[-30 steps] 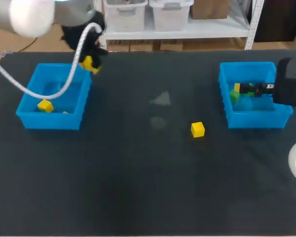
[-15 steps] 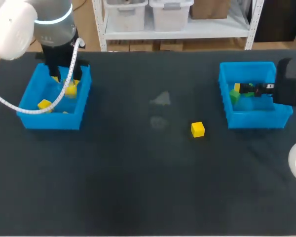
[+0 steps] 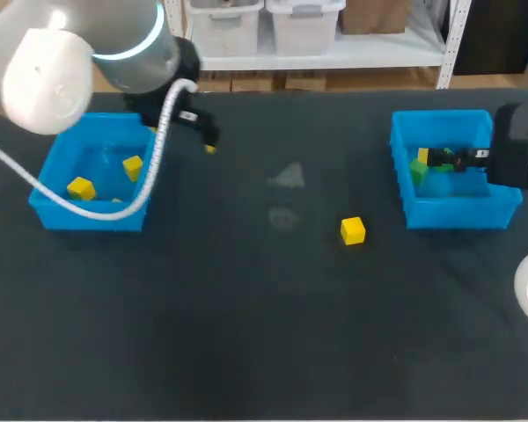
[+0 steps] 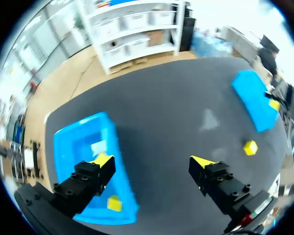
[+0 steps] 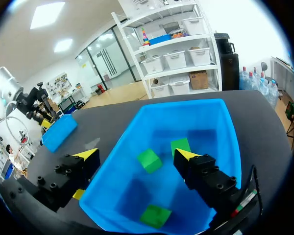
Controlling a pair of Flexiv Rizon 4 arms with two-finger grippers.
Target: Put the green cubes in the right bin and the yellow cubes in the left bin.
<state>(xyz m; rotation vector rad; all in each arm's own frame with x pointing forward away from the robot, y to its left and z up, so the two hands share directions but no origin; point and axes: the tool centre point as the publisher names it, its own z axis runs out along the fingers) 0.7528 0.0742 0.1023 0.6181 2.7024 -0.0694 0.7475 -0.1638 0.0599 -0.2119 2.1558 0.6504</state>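
Left bin (image 3: 88, 218), mid-left of the head view: three yellow cubes (image 3: 81, 187) lie inside.

Left hand (image 4: 153, 160): fingers spread wide, nothing between them. In the head view it sits just right of the left bin's upper right corner, over the bench (image 3: 246, 334).

Loose yellow cube (image 3: 353, 230): on the bench, right of centre. It lies to the lower right of the left hand and well apart from it, near the right bin's lower left corner. A cube, so no long axis to line up on.

Right bin (image 3: 462, 214), mid-right: three green cubes (image 5: 149, 160) inside.

Right hand (image 5: 137, 154): fingers wide, empty, over the right bin.

Judgement: the right hand is nearer the loose cube, but the cube belongs in the left bin. The free left hand would need a long diagonal reach toward the lower right.
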